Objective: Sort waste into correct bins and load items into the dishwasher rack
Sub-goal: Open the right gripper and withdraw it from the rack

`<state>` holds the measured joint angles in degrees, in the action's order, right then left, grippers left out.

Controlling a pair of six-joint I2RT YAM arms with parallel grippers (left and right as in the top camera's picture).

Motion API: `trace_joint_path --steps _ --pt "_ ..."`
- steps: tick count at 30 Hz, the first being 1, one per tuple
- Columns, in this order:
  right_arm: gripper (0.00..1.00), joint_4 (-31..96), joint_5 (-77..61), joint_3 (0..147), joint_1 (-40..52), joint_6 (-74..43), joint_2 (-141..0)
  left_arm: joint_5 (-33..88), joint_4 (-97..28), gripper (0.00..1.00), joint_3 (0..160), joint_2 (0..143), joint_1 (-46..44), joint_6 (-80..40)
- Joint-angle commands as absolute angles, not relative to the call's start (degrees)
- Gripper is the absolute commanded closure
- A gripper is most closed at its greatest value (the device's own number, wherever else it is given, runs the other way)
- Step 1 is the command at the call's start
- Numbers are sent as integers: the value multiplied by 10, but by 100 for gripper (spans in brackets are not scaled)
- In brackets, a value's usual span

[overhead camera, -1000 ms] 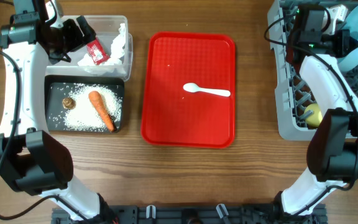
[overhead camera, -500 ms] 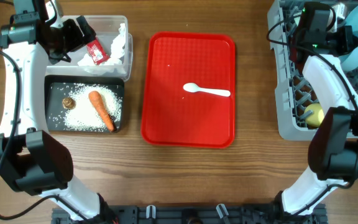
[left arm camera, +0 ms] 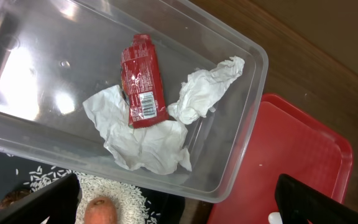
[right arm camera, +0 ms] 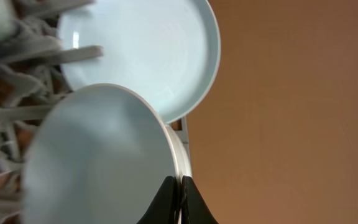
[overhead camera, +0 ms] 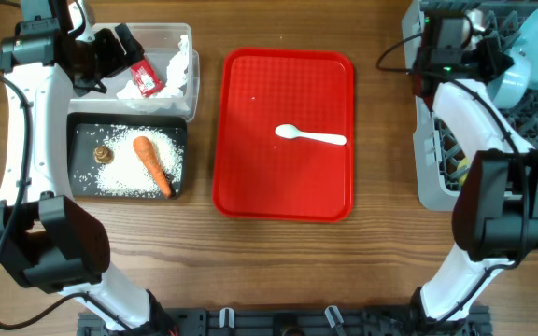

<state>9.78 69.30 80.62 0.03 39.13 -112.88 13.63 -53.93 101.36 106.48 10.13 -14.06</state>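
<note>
The rack [overhead camera: 428, 177] sits at the right edge of the table. Over the last second the right arm has drawn its wrist back from above the middle of the rack toward its far left corner. That has uncovered more of the pale plate [right arm camera: 160, 50], which stands on edge among the pegs with a pale bowl [right arm camera: 98, 155] just in front of it. This looks like part of loading the bowl, which the arm still holds.

The red tray [overhead camera: 250, 112] in the middle has not shifted. The white spoon [overhead camera: 311, 137] lies on it alone and is probably the last thing left to load.

On the left, the clear bin [overhead camera: 162, 33] holds the napkin [left arm camera: 148, 143] and the red wrapper [left arm camera: 142, 81]. The black bin [overhead camera: 75, 154], nearer, holds the rice [overhead camera: 124, 177] and the carrot [overhead camera: 152, 166]. Sorting appears finished.

The right arm is bent high over the rack, and the right gripper [right arm camera: 178, 199] has its fingers pressed together on the rim of the pale bowl. The left arm has stayed put, and the left gripper [overhead camera: 120, 51] hangs spread wide and empty over the clear bin.
</note>
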Motion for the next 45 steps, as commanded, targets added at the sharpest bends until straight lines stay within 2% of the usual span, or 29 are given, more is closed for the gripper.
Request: trace_joint_path --steps 1,4,5,7,9,10,12,15,16,25,29,39,45 --pt "96 117 670 801 7 390 -1169 145 -538 0 1020 1047 103 -140" --pt "95 123 670 801 10 390 -1178 145 -538 0 1020 1047 103 -140" --pt "91 123 670 801 11 388 -1178 145 -538 0 1020 1047 103 -140" --pt "75 115 670 801 11 388 -1178 145 -538 0 1020 1047 103 -140" --pt "72 100 670 801 11 388 -1178 145 -538 0 1020 1047 103 -140" --pt "67 96 670 801 11 384 -1178 145 -538 0 1020 1047 103 -140" --pt "47 83 670 801 11 365 -1178 145 -538 0 1020 1047 103 -140" --pt "5 63 671 801 11 336 -1175 145 -538 0 1020 1047 103 -140" --pt "0 53 671 801 11 330 -1173 145 -538 0 1020 1047 103 -140" --pt "0 -76 647 801 14 328 -1145 145 -538 0 1020 1047 103 -140" --pt "0 -71 599 801 24 316 -1141 145 -538 0 1020 1047 103 -140" --pt "0 -55 509 801 50 178 -1118 145 -538 0 1020 1047 103 -140" --pt "0 46 369 801 74 39 -1049 145 -538 0 1020 1047 103 -140"
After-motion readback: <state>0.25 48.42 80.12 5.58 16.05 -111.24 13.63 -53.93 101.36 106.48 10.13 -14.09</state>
